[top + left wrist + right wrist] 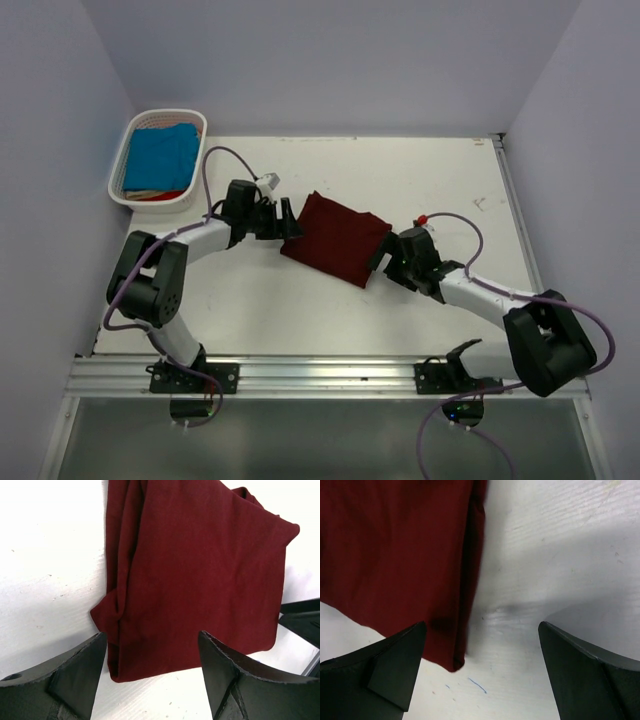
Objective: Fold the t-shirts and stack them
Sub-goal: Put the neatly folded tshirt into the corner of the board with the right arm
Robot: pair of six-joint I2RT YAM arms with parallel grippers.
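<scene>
A dark maroon t-shirt (pixel 335 239) lies folded into a rectangle on the white table, between my two arms. It fills the left wrist view (pixel 200 580) and the upper left of the right wrist view (pixel 395 555). My left gripper (pixel 291 222) is open at the shirt's left edge, empty (pixel 152 652). My right gripper (pixel 380 256) is open at the shirt's right corner, empty (pixel 482 640). A turquoise-blue t-shirt (pixel 160 158) lies folded in the white basket (pixel 122 160) at the back left.
The basket also holds a strip of red and pale cloth under the blue shirt. A small red item (pixel 424 217) sits on top of my right gripper. Walls close in the table's left, back and right sides.
</scene>
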